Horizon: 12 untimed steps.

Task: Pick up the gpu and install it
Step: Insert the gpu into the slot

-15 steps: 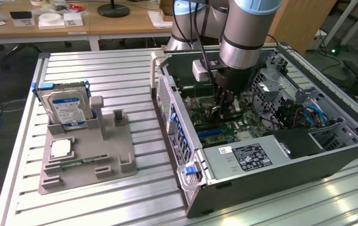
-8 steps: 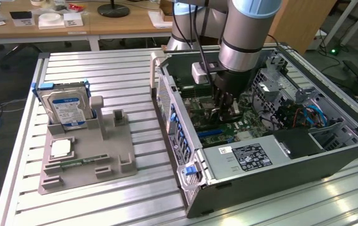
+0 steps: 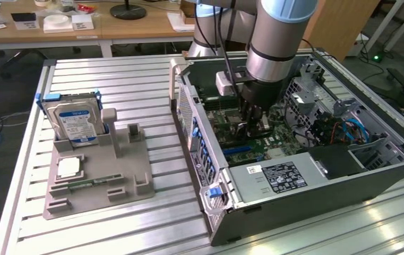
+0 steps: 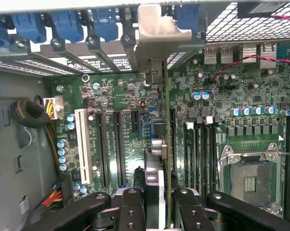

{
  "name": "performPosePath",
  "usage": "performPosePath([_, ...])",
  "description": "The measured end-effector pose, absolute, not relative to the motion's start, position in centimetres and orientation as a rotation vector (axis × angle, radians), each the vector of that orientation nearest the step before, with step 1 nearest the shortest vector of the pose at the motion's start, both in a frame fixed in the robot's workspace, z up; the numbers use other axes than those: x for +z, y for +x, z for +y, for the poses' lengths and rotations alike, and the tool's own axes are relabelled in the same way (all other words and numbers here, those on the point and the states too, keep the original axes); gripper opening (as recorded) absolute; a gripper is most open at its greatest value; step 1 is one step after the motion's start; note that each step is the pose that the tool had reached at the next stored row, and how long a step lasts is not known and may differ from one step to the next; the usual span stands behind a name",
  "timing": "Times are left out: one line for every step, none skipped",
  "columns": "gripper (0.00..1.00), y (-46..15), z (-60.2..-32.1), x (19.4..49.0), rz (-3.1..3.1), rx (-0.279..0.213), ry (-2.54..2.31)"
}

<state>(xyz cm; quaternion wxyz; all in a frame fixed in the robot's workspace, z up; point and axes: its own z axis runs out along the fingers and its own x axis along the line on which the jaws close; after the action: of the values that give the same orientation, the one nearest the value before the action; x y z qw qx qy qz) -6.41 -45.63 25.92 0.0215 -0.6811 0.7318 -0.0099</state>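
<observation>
Install step in hand: jaws pinch the thin green-and-black gpu card (image 4: 155,180) edge-on, lower centre, over the green motherboard (image 4: 111,94); seating likely needs alignment with a black slot (image 4: 120,144).

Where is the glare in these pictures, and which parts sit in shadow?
Exterior view: glare streaks white across the slatted table, while the inside of the computer case lies dimmer beneath the arm. Wrist view: bright light blows out the vent grille, and the gripper gripping the gpu sits dark.
</observation>
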Motion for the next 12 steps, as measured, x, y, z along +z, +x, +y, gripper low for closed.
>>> performPosePath([0.28,-6.40,-45.64,25.91,2.265,-0.022,-2.108])
performPosePath([0.28,-6.40,-45.67,25.90,2.261,-0.012,-2.103])
performPosePath([0.28,-6.40,-45.72,25.90,2.258,-0.007,-2.101])
performPosePath([0.28,-6.40,-45.76,25.89,2.258,-0.005,-2.100])
performPosePath([0.28,-6.41,-45.80,25.89,2.258,-0.005,-2.100])
performPosePath([0.28,-6.40,-45.87,25.89,2.258,-0.005,-2.100])
performPosePath([0.28,-6.40,-46.01,25.90,2.258,-0.005,-2.100])
performPosePath([0.28,-6.40,-46.18,25.90,2.258,-0.005,-2.100])
performPosePath([0.28,-6.40,-46.28,25.89,2.258,-0.005,-2.100])
performPosePath([0.28,-6.41,-46.34,25.88,2.258,-0.005,-2.100])
performPosePath([0.28,-6.41,-46.34,25.85,2.258,-0.005,-2.100])
performPosePath([0.28,-6.41,-46.34,25.83,2.258,-0.005,-2.100])
